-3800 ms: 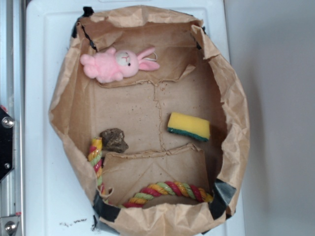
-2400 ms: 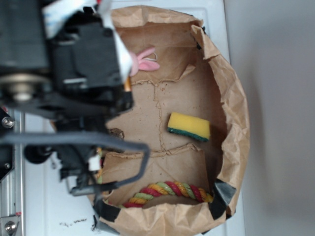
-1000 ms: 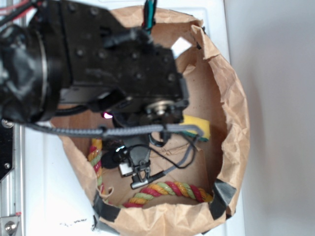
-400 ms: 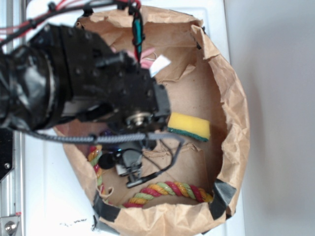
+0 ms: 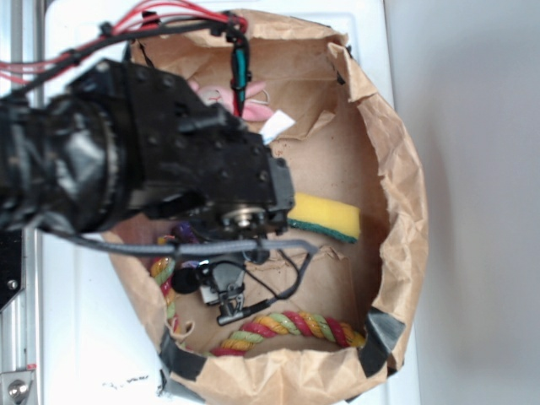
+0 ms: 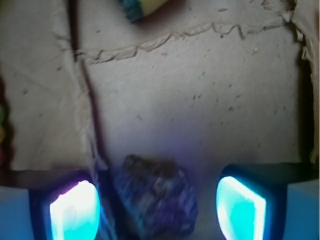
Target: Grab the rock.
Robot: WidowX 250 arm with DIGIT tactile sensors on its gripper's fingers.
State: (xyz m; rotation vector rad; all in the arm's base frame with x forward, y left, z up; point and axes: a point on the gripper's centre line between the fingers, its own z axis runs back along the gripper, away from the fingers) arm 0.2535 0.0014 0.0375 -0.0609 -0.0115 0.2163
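Observation:
In the wrist view the rock [image 6: 150, 192], dark, lumpy and rough, lies on the brown paper floor between my fingers. My gripper [image 6: 157, 207] is open: the rock sits about midway between the glowing pads, with a small gap on each side. No pad visibly touches the stone. In the exterior view my black arm [image 5: 152, 160] reaches over the left half of the bag and partly hides both the rock and the fingertips.
Everything sits inside a low, open brown paper bag [image 5: 405, 219] with raised crumpled walls. A yellow and green sponge [image 5: 325, 217] lies to the right of the arm. The braided rope [image 5: 287, 327] runs along the near and left walls. A pink toy's ear [image 5: 257, 94] shows behind the arm.
The arm has come in over the bag from the left side and now partly covers the spot where the rock lay. In the last half second it shifted only slightly.

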